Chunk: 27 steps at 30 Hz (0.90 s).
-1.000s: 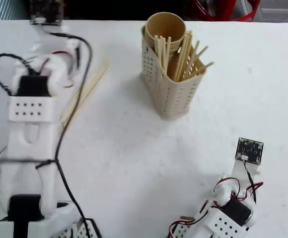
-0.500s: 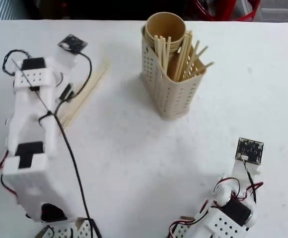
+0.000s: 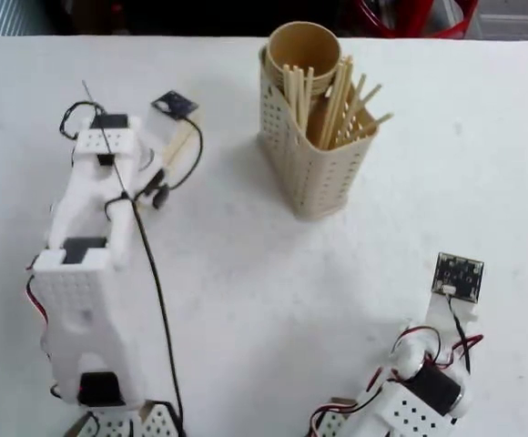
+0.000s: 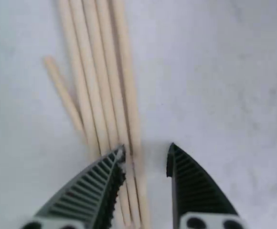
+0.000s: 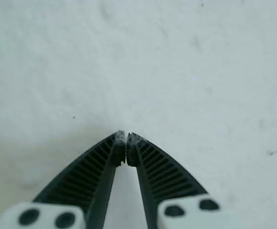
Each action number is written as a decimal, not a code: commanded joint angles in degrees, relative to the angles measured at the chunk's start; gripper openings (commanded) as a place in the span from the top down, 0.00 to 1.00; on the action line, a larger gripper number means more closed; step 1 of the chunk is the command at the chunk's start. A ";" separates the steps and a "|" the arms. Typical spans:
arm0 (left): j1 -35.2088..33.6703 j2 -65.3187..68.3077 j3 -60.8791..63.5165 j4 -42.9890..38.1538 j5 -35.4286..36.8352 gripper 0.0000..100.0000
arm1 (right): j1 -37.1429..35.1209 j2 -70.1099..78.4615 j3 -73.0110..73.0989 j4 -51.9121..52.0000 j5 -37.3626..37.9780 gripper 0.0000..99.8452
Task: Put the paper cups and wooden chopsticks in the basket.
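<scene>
Change: Over the last second the left arm (image 3: 91, 264) has swung in from the far left edge of the high view toward the upper left of the frame, and it now sits over the loose chopsticks (image 4: 100, 71). The right arm (image 3: 423, 391) at the lower right has not shifted, and neither has the basket (image 3: 314, 177).
Meaning for the task: We judge that the approach is done and the pick-up of the last sticks is about to start. Nothing has been lifted yet.
Left gripper (image 4: 145, 155): Its jaws are spread apart with nothing held. One tip rests over the edge of the bundle and the other is above the bare table (image 3: 246, 300) just beside it.
Right gripper (image 5: 125, 143): Its jaws are pressed together, holding nothing, above bare table.
Where the sticks are: They lie flat on the table in the upper left of the high view, well apart from the basket and mostly hidden under the arm.
Long axis: In the high view a short visible stretch (image 3: 183, 139) slants from upper right, on the basket side, down to lower left. In the left wrist view the sticks run along the gripper's own reach. Five lie close together and roughly parallel, and a shorter-looking sixth is splayed off to one side.
Grasp outlook: We judge that only one or two sticks lie in the gap, so closing now would likely leave the others behind.
Basket contents: The paper cups (image 3: 302, 45) are already stacked at the top end, and the stowed chopsticks (image 3: 337, 96) stand leaning beside them.
</scene>
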 commanded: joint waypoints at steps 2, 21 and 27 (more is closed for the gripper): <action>0.57 1.89 -2.73 -1.05 0.97 0.84 | 0.13 -0.40 0.53 0.31 0.53 0.98; 4.88 3.56 -6.07 11.87 5.89 0.90 | 0.13 -0.40 0.53 0.31 0.53 0.98; 4.62 2.68 -6.68 10.73 10.02 0.96 | 0.13 -0.40 0.53 0.31 0.53 0.98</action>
